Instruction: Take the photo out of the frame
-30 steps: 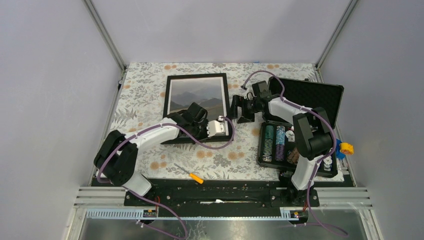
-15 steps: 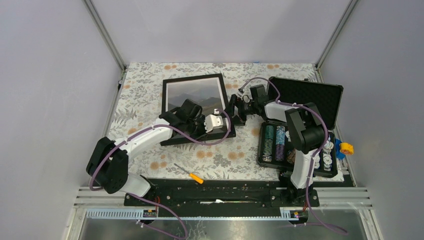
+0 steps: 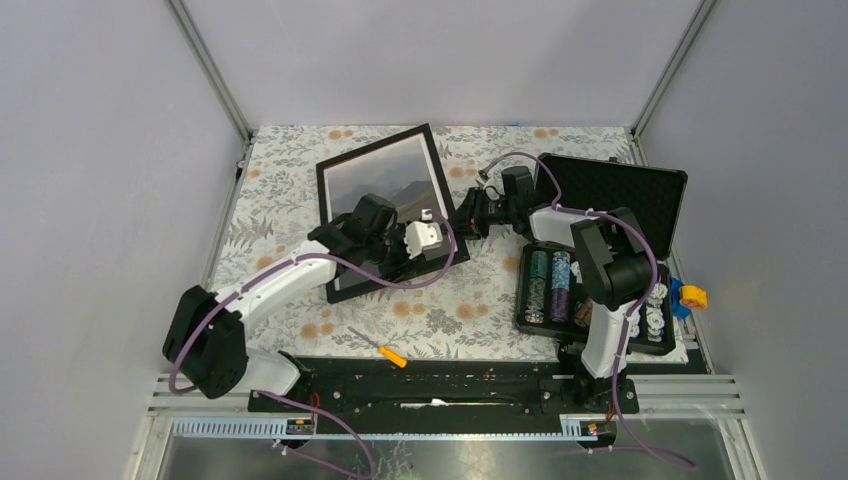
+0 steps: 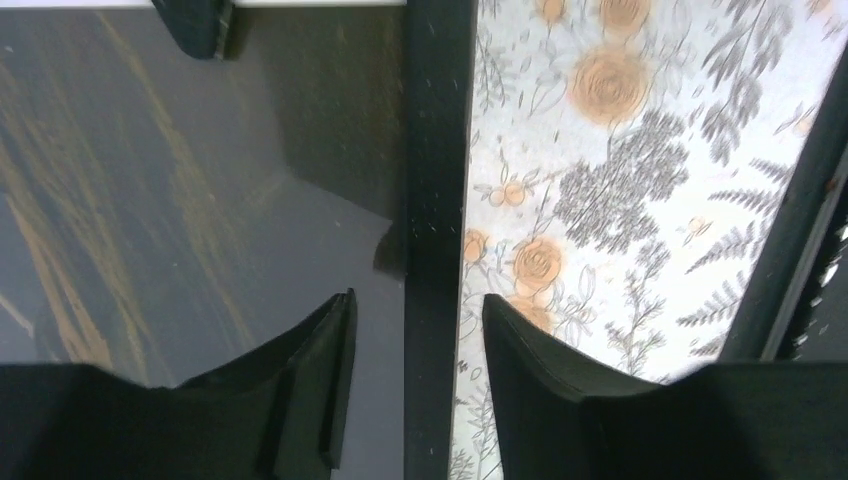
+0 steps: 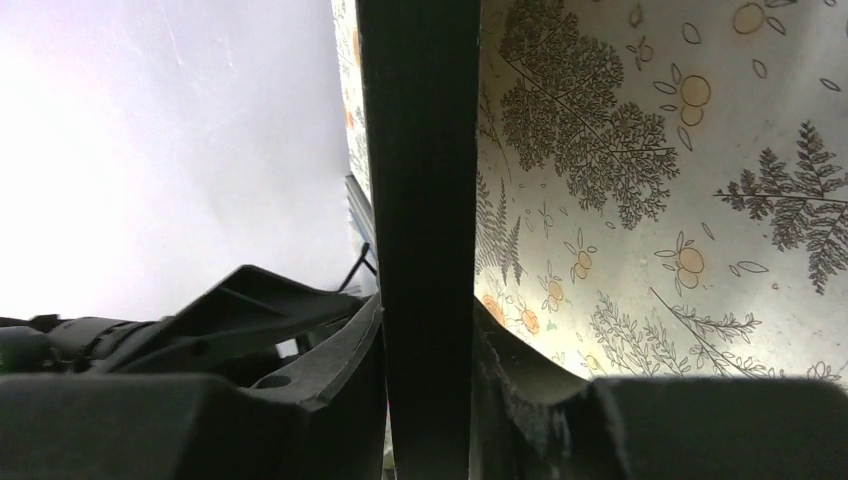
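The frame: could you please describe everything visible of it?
The frame is a thin black rectangle with glossy glass, holding the photo of grey mountains. It sits askew, its right edge held up off the floral tablecloth. The right tool is shut on its right rail; the left tool straddles another rail, fingers open.

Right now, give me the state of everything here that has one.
frame: glass side up, askew.
photo: inside the frame, behind the glass.
left hand: open, astride the frame's edge.
right hand: shut on the frame's edge.
case: lid open.
screwdriver: lying flat, untouched.
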Motion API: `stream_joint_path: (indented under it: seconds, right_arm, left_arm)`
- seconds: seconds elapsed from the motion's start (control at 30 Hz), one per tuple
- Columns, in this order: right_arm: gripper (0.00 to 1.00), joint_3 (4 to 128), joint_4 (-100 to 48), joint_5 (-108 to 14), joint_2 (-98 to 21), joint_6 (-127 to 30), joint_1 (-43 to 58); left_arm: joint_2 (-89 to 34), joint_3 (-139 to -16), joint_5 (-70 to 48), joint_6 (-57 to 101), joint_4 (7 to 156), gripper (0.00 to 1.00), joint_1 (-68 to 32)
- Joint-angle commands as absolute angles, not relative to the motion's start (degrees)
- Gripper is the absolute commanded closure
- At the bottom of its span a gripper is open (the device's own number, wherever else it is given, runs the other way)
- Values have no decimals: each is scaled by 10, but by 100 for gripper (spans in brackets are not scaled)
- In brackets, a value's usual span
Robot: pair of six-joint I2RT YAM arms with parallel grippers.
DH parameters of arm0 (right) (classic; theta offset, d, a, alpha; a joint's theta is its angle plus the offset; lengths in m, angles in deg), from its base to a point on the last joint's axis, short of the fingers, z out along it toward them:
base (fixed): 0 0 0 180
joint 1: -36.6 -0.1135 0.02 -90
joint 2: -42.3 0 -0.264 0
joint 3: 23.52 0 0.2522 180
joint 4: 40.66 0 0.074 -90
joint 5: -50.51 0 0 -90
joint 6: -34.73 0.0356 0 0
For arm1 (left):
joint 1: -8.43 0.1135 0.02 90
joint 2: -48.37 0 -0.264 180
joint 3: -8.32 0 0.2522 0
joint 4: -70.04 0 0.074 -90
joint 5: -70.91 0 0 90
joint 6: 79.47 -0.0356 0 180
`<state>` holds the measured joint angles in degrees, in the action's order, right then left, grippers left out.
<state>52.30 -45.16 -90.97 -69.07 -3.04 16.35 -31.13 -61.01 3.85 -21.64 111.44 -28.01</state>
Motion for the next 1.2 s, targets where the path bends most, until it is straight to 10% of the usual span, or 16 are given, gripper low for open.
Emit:
stream_joint_path:
  seconds: [0.0,0.2,0.67,1.17]
  right_arm:
    - [82,580,-397,-883,-634,-79,158]
    - [99,693,-216,-825,-613,-214,158]
    - [100,1061,117,-689,-654,-448,150]
    - [100,1121,143,-422,-614,-740,-7]
  left_arm:
    - [-245,-633,40,-186,1059,36,-279]
    - [-196,-692,12,-121,1093,1,-230]
    - [-145,-725,3,18,1092,1,-66]
    - [-154,-735,50,104,1085,1,81]
